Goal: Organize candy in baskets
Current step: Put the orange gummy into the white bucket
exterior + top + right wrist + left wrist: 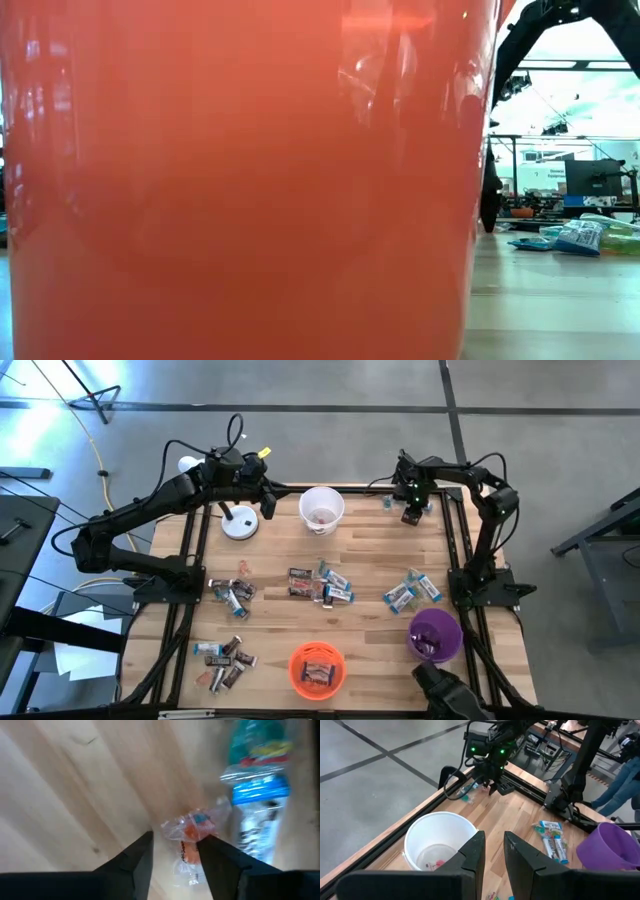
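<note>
My right gripper (pixel 175 852) points down at the table's far right corner (pixel 412 512), open. Its fingers stand on either side of a small candy in a clear wrapper with an orange-red piece (pixel 192 831) that lies on the wood. A blue-silver candy bar (pixel 257 795) lies beside it. My left gripper (pixel 494 855) hovers above and beside the white basket (pixel 437 845), open by a narrow gap with nothing between the fingers. The orange basket (pixel 317 667) and the purple basket (pixel 434 634) stand near the front edge, each with candy inside. My right gripper comes from above with a finger on each side of the clear-wrapped candy's body (pixel 186 837). The wrapper's edge reaches one finger (pixel 220 857), but I cannot tell whether that finger touches it. The candy lies flat on the table.
Heaps of candy lie mid-table (pixel 320 585), at the left (pixel 230 593), front left (pixel 225 658) and right (pixel 410 592). A white lamp base (pixel 240 523) stands left of the white basket. The orange basket (pixel 240 180) fills most of the low view.
</note>
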Controlling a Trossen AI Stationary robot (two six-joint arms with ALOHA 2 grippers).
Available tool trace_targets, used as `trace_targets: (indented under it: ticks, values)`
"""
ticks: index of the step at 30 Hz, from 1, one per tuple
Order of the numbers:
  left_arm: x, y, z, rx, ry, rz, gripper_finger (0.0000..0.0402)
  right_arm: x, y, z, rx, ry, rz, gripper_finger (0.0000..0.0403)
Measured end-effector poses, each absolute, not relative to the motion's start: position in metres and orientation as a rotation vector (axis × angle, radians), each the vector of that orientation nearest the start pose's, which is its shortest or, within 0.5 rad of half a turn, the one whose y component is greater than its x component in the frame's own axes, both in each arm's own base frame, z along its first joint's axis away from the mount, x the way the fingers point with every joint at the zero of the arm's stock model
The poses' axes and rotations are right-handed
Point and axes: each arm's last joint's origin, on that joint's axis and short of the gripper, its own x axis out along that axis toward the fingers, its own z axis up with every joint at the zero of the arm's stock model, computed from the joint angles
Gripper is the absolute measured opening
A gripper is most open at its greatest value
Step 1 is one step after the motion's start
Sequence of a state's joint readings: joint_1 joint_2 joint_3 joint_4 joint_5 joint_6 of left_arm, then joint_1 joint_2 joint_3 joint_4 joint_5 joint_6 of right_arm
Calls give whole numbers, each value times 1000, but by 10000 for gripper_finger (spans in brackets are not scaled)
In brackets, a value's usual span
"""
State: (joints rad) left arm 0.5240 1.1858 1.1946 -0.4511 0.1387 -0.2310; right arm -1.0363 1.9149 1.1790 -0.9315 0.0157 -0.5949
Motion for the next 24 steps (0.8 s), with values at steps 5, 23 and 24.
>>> trace_targets:
  ticks: [5,23,24]
  values:
    - [221,123,369,-370,377,427,55,164,-275,135,447,1610,-318,64]
    - [222,120,369,-397,373,423,55,174,-280,186,663,1528,-377,1]
    - [222,120,369,-400,373,421,55,176,-279,192,674,1509,-370,1]
